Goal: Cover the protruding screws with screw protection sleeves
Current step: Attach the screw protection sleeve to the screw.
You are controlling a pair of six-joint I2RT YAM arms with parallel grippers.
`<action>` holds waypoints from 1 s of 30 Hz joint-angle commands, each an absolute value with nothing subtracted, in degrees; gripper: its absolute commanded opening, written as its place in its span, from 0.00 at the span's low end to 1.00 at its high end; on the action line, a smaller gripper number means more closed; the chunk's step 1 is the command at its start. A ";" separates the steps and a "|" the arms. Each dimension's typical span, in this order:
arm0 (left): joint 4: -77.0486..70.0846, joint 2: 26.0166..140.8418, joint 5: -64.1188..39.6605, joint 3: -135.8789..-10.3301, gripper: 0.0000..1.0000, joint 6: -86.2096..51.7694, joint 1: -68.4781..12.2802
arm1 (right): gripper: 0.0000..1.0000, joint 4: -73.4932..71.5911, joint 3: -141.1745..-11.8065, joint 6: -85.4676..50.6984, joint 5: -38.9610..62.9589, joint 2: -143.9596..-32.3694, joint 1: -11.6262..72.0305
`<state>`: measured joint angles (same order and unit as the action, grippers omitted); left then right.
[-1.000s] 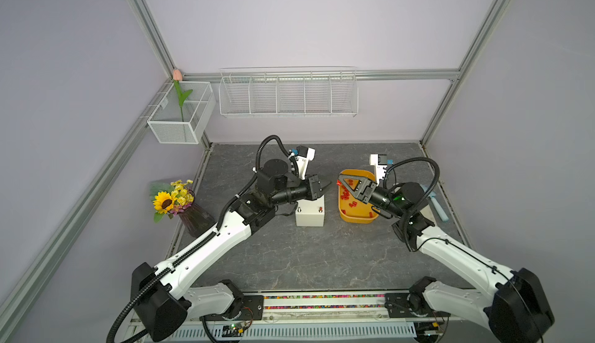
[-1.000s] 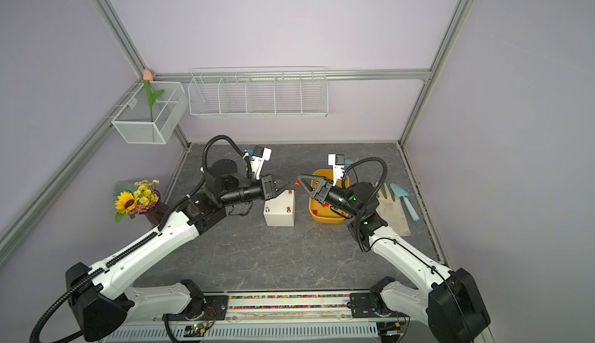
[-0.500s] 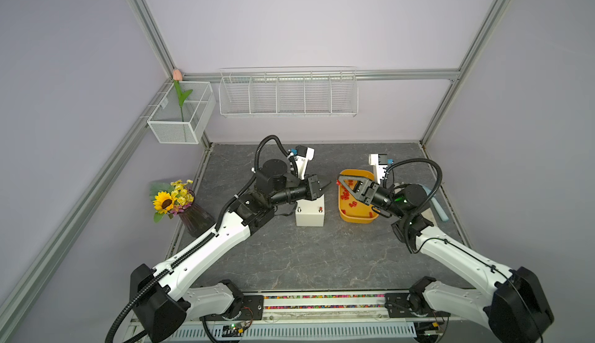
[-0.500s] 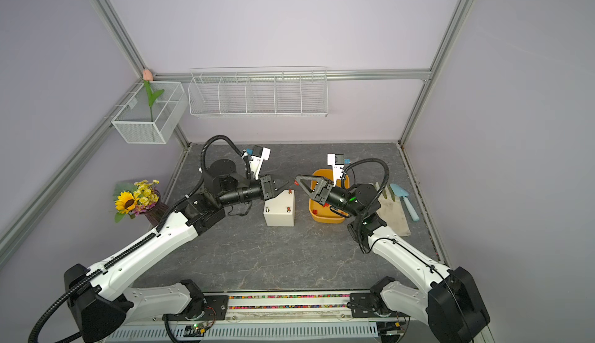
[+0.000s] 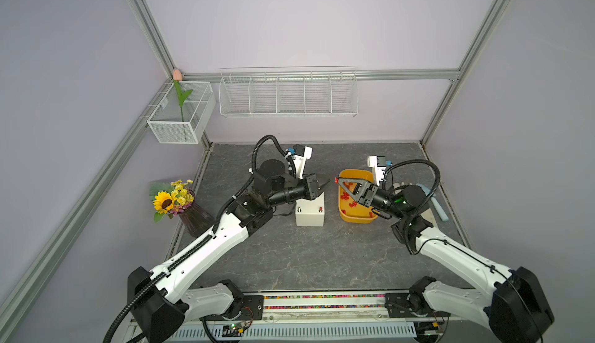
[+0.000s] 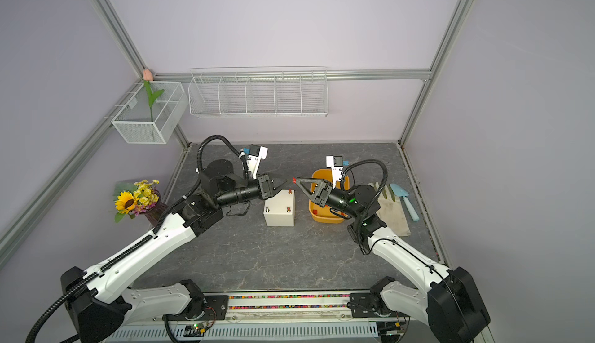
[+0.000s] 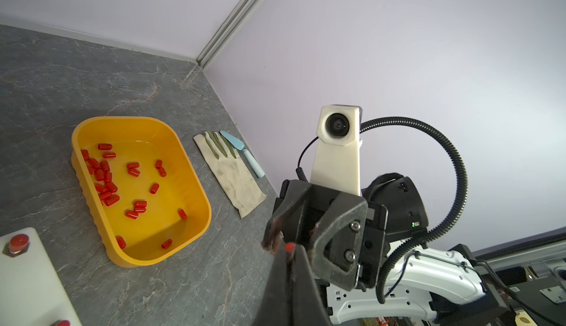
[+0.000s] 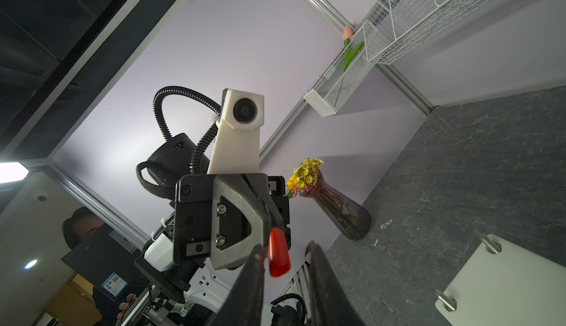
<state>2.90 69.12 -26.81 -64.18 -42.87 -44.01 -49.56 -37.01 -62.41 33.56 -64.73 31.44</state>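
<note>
Over the gap between the white box (image 5: 309, 217) and the yellow tray (image 5: 354, 219), my two grippers meet tip to tip. My left gripper (image 5: 327, 182) (image 7: 290, 249) is shut on one end of a red screw protection sleeve (image 6: 293, 180) (image 8: 278, 257). My right gripper (image 8: 285, 246) (image 6: 298, 181) stands around that sleeve, which lies against one finger with a gap to the other. On the box, two protruding screws (image 8: 490, 244) are bare and two carry red caps (image 7: 18, 243). Several loose sleeves (image 7: 104, 183) lie in the tray.
A vase of flowers (image 5: 193, 215) stands at the table's left edge. A glove (image 6: 394, 211) and a blue trowel (image 6: 406, 204) lie right of the tray. Wire baskets (image 5: 288, 93) hang on the back wall.
The right gripper's jaws have narrowed around the sleeve. Both arms have hardly moved and the left gripper has stayed shut.
</note>
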 commanded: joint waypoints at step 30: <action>11.86 67.35 -47.99 -66.41 0.43 -40.63 -36.85 | 0.06 -9.20 -44.85 -40.22 46.90 -56.63 26.12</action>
<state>9.26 66.65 -40.88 -63.79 -42.19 -37.01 -16.73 -43.35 -45.47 42.48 -57.74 26.33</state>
